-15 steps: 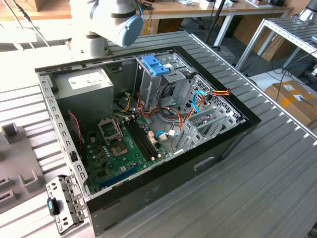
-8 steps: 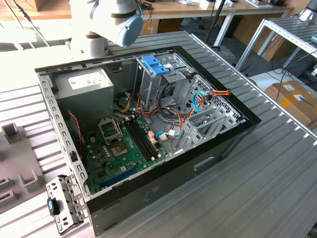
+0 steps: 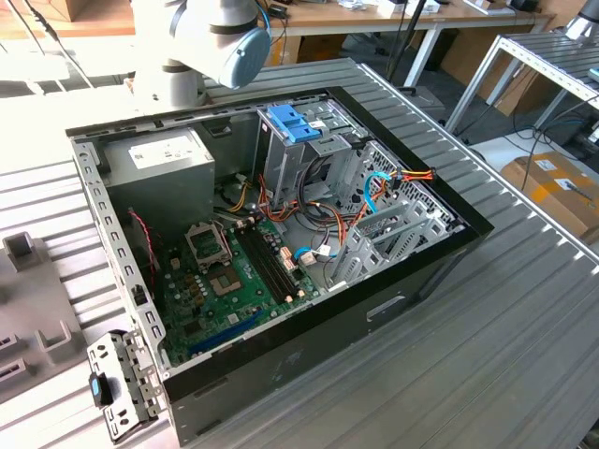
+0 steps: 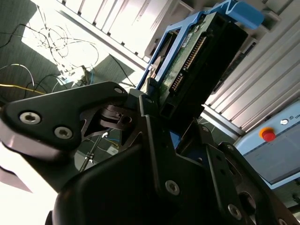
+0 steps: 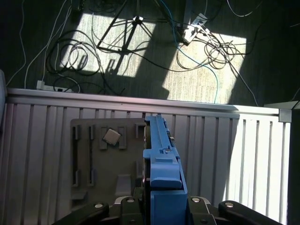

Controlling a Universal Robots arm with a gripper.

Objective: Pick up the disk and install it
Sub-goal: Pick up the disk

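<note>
Holding the disk clamped fast in the tool, well above the table beneath; picked up, not yet installed in the case.

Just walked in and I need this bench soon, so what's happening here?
A robot arm is working beside an open computer case. In the second wrist view its gripper has the jaws closed on the disk, a dark drive in blue rails. The first wrist view shows it held in the air over a grey parts tray on the slatted table. The disk is not yet in the case.
</note>
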